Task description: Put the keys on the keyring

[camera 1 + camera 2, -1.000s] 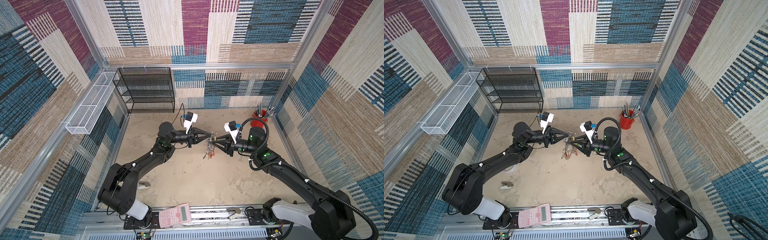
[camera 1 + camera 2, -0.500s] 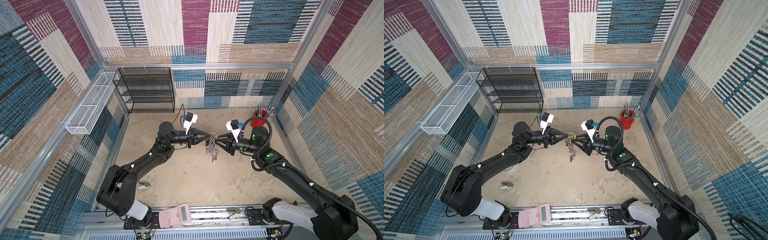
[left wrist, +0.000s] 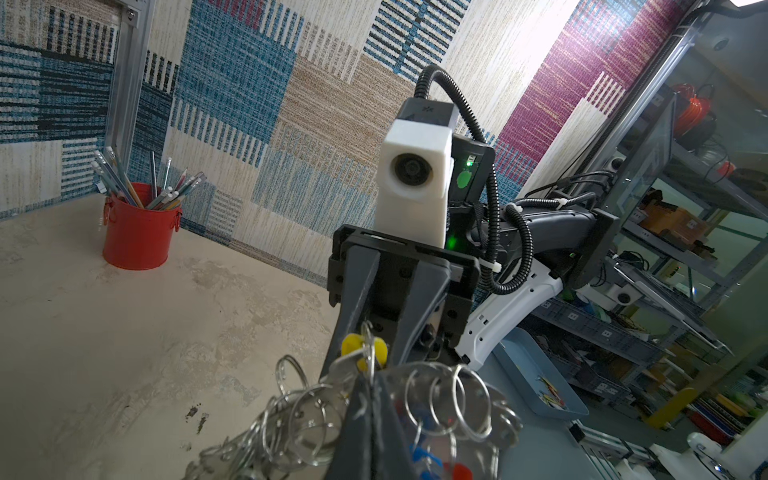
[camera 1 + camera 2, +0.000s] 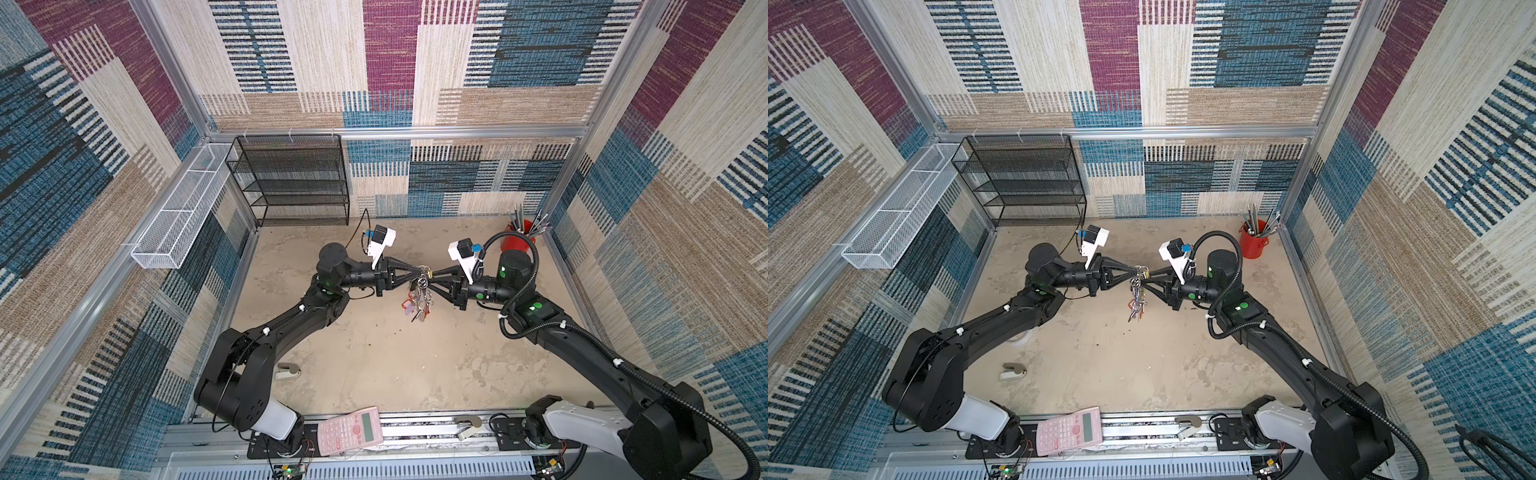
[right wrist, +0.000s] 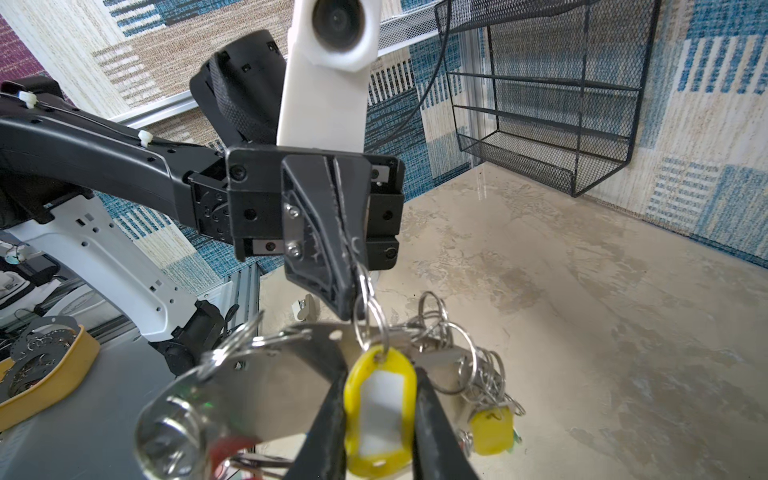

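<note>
Yellow-tagged keys: tag clamped between right gripper fingers, long axis along them, held mid-air. Small ring rises from tag to left gripper tip. Grey flat keyring just behind; upper edge pinched by clenched left fingers, judged; bunch dangling. Keyring gap: cannot tell. Tips nearly touching, arms equally near. White tag insert blank; pink calculator writing illegible.

Walls in a striped patchwork of blue, magenta and beige; counter mottled tan. Pencil cup red, calculator pink, key tag yellow.
</note>
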